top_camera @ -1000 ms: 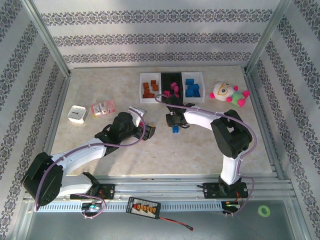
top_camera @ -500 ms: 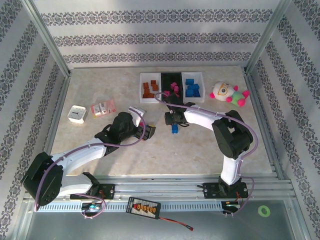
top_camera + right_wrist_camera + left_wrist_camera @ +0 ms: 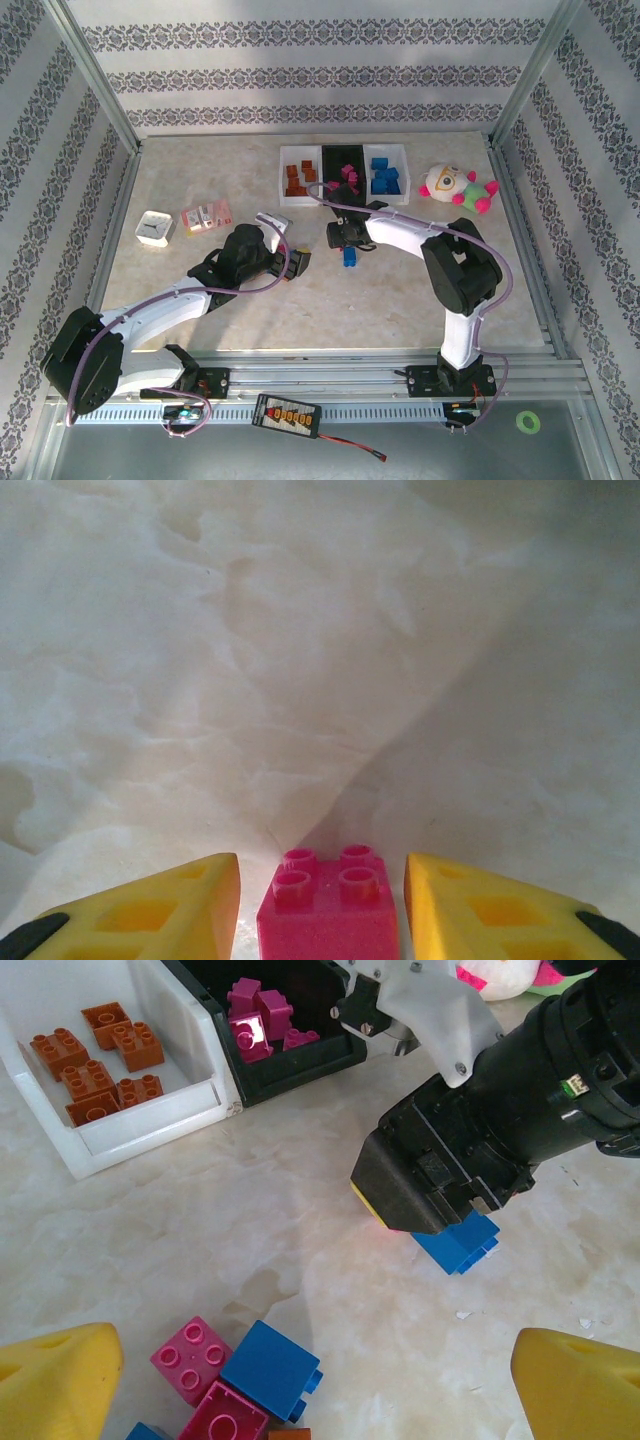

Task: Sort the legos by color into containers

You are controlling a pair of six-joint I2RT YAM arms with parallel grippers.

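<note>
Top view: the right gripper (image 3: 347, 245) hangs beside a blue brick (image 3: 350, 258) at frame centre, below the black bin (image 3: 332, 158)

Left wrist view: the left gripper (image 3: 320, 1380), jaws wide, waits over a loose pile (image 3: 235, 1385) on the worktop (image 3: 250, 1210)

Right wrist view: narrow jaws flank a pink brick (image 3: 325, 915); they do not grip it yet. It probably goes to the black bin next

The top camera looks down from behind the arm bases (image 3: 445, 378) across the whole table (image 3: 400, 300). The left wrist camera skims low toward the bins (image 3: 150, 1120) and right gripper (image 3: 430, 1222), both shared with it; the right wrist camera stares close at the table.
</note>
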